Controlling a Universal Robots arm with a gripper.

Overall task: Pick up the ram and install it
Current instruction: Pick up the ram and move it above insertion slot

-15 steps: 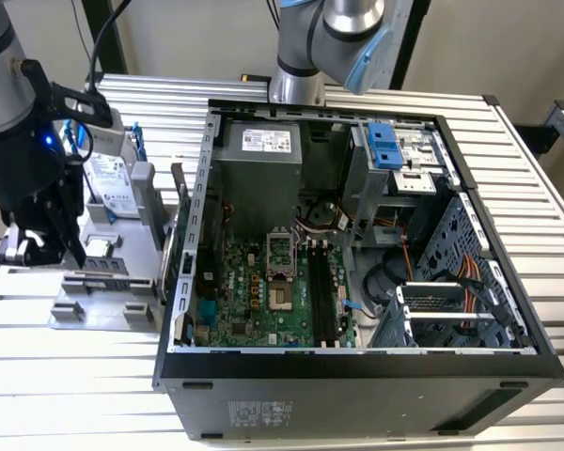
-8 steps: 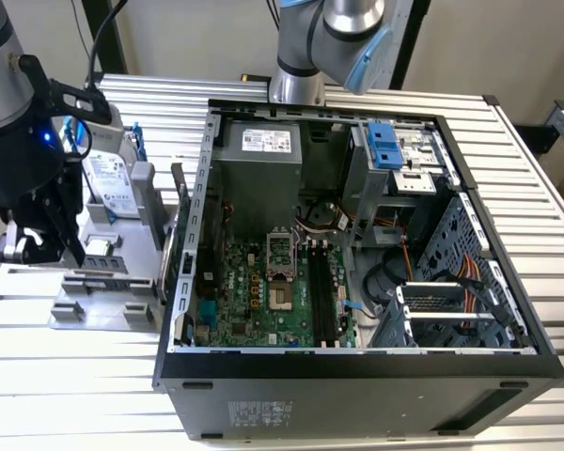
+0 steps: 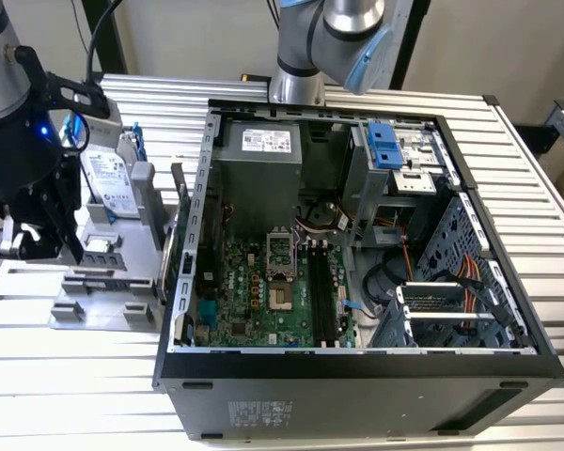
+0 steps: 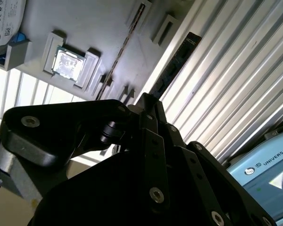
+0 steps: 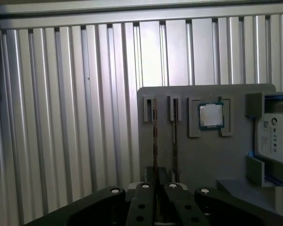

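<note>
The ram (image 5: 154,141) is a thin dark stick lifted out of its slot in the grey parts tray (image 5: 193,160). In the second wrist view its flat dark face (image 4: 175,62) runs up to the fingertips. My gripper (image 5: 158,186) is over the stick's near end, with its fingers drawn close together on either side of it. The jaws look shut on the ram (image 4: 160,87), which is now clear of its slot brackets. In the exterior view my black gripper (image 3: 72,246) hangs over the tray (image 3: 108,282), left of the open computer case (image 3: 357,366).
A second thin stick (image 5: 174,141) stands in the slot beside the ram. The tray also holds a square silver processor (image 5: 211,116) and a hard drive (image 5: 277,136). The motherboard (image 3: 263,291) lies inside the case. Another arm's base (image 3: 296,80) stands behind the case.
</note>
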